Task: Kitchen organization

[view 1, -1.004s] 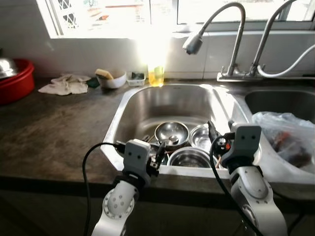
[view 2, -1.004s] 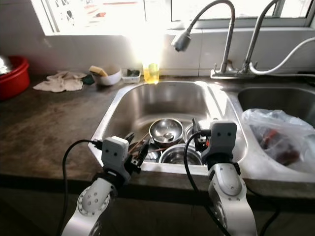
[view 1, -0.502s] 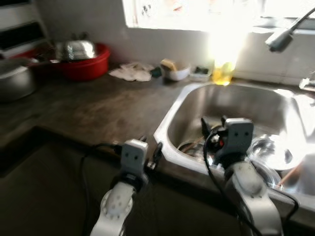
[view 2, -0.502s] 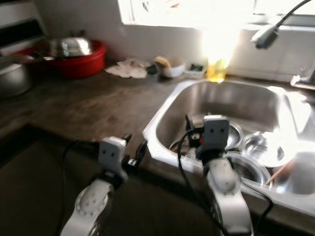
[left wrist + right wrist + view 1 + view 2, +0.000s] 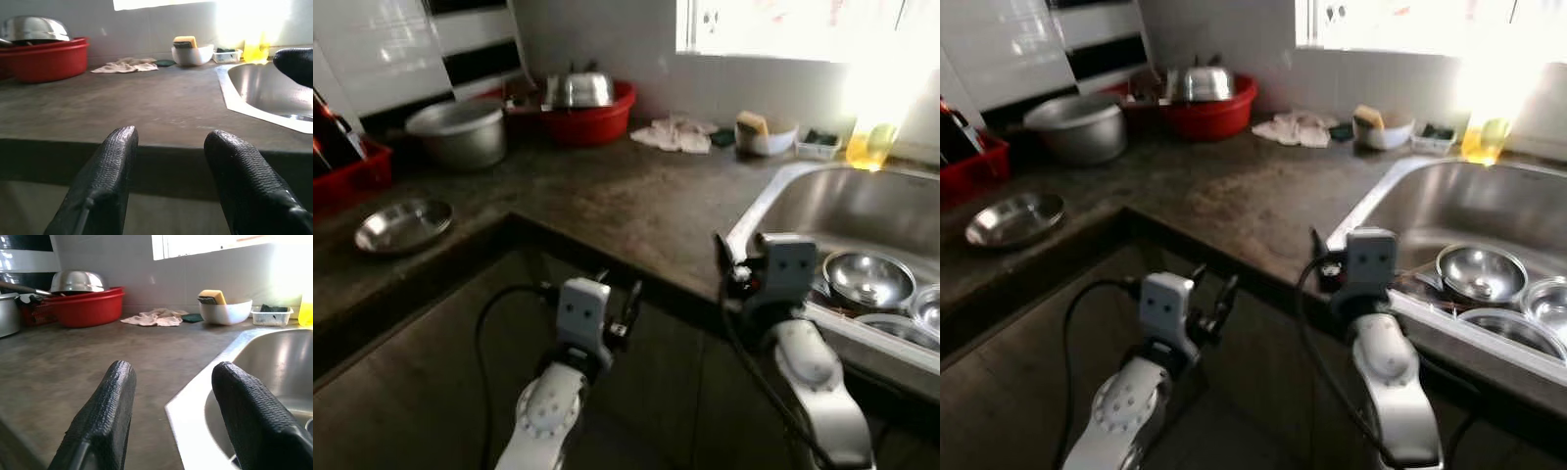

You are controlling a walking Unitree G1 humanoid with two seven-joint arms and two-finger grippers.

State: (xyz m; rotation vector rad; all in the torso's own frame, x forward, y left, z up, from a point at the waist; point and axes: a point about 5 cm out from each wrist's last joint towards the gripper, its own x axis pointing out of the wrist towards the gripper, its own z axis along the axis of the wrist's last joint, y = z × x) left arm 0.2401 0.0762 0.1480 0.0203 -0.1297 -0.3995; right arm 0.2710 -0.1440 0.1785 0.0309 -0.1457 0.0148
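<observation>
Steel bowls point(image 5: 864, 278) lie in the sink point(image 5: 803, 201) at the robot's right, while one steel dish point(image 5: 403, 224) sits alone on the dark counter point(image 5: 607, 201) well to the left, near a grey pot point(image 5: 462, 130) and a red basin point(image 5: 587, 103). Both arms hang before the counter edge, carrying nothing: the left gripper point(image 5: 171, 147) and the right gripper point(image 5: 173, 382) each have their fingers spread apart. This looks like a search-and-approach step; next comes choosing a piece and reaching over the edge. The wrist views show a white bowl point(image 5: 225, 311) holding a sponge point(image 5: 211, 296), and a rag point(image 5: 124, 65), more clearly than the glare-washed head views.
</observation>
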